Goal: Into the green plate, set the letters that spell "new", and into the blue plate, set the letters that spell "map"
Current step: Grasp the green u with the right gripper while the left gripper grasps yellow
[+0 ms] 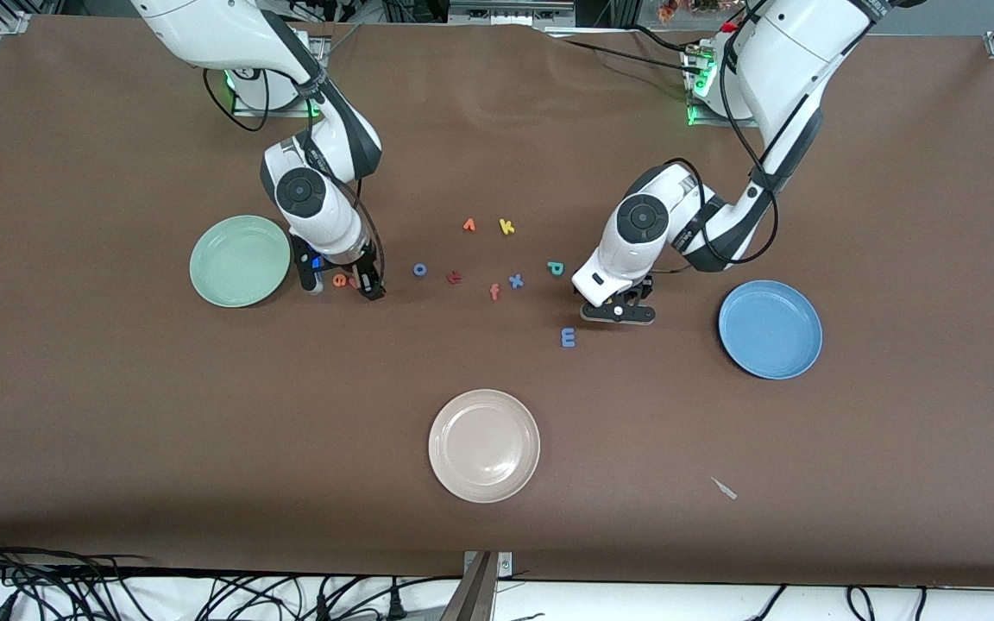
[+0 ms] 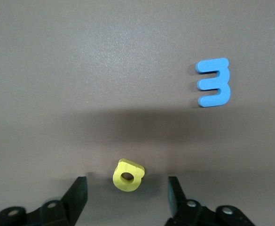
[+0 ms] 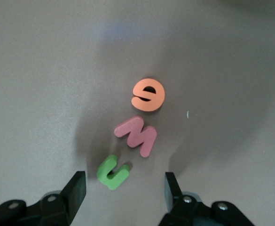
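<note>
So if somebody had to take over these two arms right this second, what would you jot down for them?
Left gripper: low over the table, fingers open either side of the yellow "a", not gripping it.
Right gripper: open, low by the green plate, fingers either side of the green "n"; pink "w" and orange "e" lie beside it.
Blue "m" and teal "p" lie on the table near the left gripper.
Done: nothing; the green plate and blue plate hold no letters.
Left: all six letters.
</note>
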You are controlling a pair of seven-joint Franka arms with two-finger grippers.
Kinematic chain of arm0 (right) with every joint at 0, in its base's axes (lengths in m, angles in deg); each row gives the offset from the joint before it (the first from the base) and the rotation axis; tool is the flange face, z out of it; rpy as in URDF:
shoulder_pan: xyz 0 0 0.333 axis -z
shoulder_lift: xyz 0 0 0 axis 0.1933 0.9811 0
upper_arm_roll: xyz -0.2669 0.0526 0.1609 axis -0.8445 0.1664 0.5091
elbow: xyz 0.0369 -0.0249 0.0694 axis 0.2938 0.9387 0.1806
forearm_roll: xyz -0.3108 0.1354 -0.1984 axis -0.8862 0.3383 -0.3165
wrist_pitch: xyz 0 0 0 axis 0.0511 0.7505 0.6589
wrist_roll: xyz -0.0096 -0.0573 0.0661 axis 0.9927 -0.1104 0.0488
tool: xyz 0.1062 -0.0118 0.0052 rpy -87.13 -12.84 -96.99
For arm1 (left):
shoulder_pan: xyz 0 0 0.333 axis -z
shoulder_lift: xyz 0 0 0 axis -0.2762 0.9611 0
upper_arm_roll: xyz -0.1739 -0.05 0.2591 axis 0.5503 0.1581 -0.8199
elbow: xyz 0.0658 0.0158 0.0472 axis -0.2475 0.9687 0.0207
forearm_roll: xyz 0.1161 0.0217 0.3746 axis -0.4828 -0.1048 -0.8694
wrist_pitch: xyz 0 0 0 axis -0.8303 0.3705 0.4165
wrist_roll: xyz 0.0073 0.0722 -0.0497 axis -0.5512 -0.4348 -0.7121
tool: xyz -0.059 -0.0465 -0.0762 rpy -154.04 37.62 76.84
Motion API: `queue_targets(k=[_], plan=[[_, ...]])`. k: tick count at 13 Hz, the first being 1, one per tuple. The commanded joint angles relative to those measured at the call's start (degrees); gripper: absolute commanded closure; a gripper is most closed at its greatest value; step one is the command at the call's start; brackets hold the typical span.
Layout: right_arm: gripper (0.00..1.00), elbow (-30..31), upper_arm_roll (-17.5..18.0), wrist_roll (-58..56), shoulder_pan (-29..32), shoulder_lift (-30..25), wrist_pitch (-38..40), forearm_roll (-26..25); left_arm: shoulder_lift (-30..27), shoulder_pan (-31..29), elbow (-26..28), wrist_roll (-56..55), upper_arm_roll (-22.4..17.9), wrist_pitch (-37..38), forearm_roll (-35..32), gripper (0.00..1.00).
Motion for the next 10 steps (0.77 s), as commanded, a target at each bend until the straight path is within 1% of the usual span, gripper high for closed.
queue_targets(k=[1,5,6,7,8,9,10], plan=[[0.24,-0.34,-0.16,1.65,-0.29,0.89,-1.43,-1.41,1.49,-0.23,-1.57,-0.43,-0.01,-0.01,-2.12,0.36],[0.25,-0.43,-0.16,1.65,-0.29,1.68,-2.83,-1.41,2.11,-0.23,-2.28,-0.51,-0.10,-0.01,-2.12,0.43],[0.35,-0.43,-0.16,1.65,-0.20,1.68,-2.83,-1.41,2.29,-0.23,-2.54,-0.60,-0.10,-0.01,-2.12,0.45],[0.42,-0.43,-0.16,1.65,-0.11,1.68,-2.83,-1.41,2.37,-0.23,-2.63,-0.60,-0.10,-0.01,-2.12,0.46],[0.42,-0.43,-0.25,1.65,0.06,1.68,-2.83,-1.33,2.38,-0.23,-2.63,-0.60,-0.10,-0.01,-2.12,0.47],[0.42,-0.51,-0.60,1.65,-0.02,1.68,-2.92,-1.41,2.38,-0.14,-2.54,-0.60,-0.10,-0.01,-2.21,0.51],[0.45,-0.51,-0.69,1.65,0.06,1.68,-2.83,-1.33,2.38,-0.14,-2.54,-0.60,-0.10,-0.01,-2.21,0.54]])
